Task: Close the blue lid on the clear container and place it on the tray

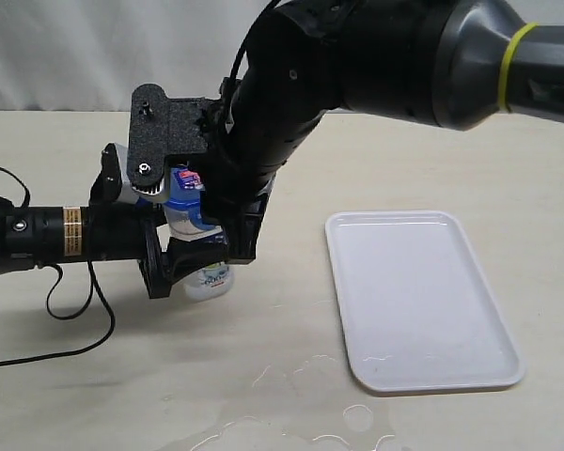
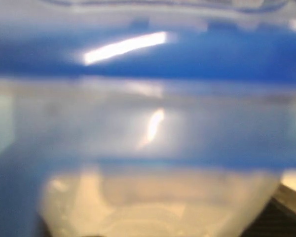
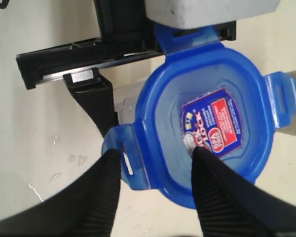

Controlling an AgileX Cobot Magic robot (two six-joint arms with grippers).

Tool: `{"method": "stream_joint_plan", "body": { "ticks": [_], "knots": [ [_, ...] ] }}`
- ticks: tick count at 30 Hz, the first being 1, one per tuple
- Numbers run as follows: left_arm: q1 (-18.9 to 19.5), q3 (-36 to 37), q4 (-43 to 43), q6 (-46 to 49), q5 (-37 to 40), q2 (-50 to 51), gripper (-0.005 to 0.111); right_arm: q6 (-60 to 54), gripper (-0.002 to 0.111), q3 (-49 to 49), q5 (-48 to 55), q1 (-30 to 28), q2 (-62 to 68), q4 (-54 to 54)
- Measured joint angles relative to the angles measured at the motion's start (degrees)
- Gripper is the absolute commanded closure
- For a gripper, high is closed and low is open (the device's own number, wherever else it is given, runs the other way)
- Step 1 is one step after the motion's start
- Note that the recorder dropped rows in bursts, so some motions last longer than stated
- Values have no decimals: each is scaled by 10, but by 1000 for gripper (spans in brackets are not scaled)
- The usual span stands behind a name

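L side of ext view: black cable [image 1: 75, 315] loops over the table [image 1: 66, 395] at the left edge, under the L arm lying level across mid-left. L gripper [image 1: 195, 258] is clamped on the clear container [image 1: 210, 278], 1 of it, upright, left of centre. Its base is at table level; can't tell if it touches.

The blue lid [image 1: 181, 202], 1, sits on the container's mouth. R wrist view shows 3 flaps sticking outward, not folded down; the 4th is hidden. R arm drops in from upper right, right over the lid, so there is no room above it. R gripper [image 3: 157, 163] has its fingers spread, released, tips hovering over the lid's edge w/ one flap between them.

Centre: a strip of bare table lies betw. container and tray.

Right: the tray [image 1: 423, 301], 1, flat, long side running away from the viewer. Its near-right corner is close to the frame's right edge.

Bottom centre: several water spots [image 1: 291, 413] by the tray's near-left corner.
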Motion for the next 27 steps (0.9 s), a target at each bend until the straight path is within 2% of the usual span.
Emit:
{"method": "stream_joint_plan", "body": {
  "ticks": [10,16,27],
  "knots": [
    [3,0,-8,-4,3,0,107,-4,65,32,-58,-1,-3,-11],
    [4,0,-14,-4,8,0,107,-7,73,51,-93,-1,-6,-18],
    [7,-1,-18,-8,9,0,107,-4,73,57,-113,10,-3,-57]
  ]
}}
